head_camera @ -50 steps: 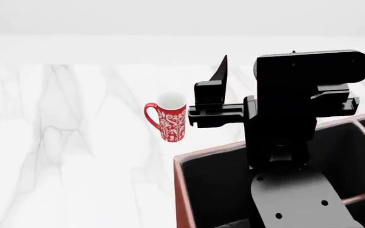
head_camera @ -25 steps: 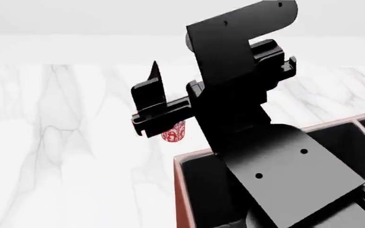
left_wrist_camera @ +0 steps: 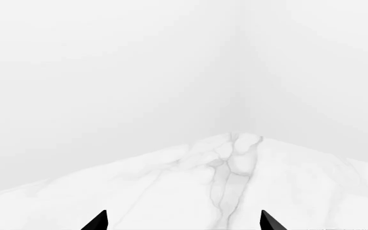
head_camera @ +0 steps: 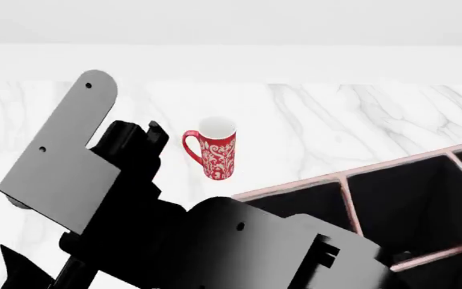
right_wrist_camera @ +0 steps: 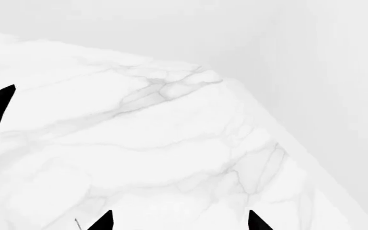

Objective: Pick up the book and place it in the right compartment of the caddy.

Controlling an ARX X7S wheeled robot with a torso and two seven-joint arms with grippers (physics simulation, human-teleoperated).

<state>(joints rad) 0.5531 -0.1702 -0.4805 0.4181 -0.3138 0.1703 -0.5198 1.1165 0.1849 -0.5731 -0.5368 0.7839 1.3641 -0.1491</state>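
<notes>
Book: not to be seen in any view, so whereabouts unknown; not between either pair of fingertips, nor in the parts of the caddy point(head_camera: 295, 188) on show.

Marble counter point(head_camera: 360, 120) opened up at centre and right since half a second ago. Big black arm point(head_camera: 135, 211), then reared over the caddy's near corner, now slung low across the head view's left and bottom, one flat link tilted up just beside the mug point(head_camera: 215, 147). Cannot tell which arm.

Uncovered by that swing: two dark caddy compartments side by side with a pale divider between, plus a sliver of a third at the right edge. Lower part hidden behind the arm. Mug back in full view, upright, near the caddy's far rim but apart from it.

Left end effector point(left_wrist_camera: 184, 223) released, tips spread over bare counter, nothing between them. Right end effector point(right_wrist_camera: 179, 223) likewise spread and empty, with a stray black fingertip at the edge of its view.

Judged from this: pick not yet made. Looks like a repositioning sweep, with the book to be found before any approach and the right compartment unfilled as far as visible.
</notes>
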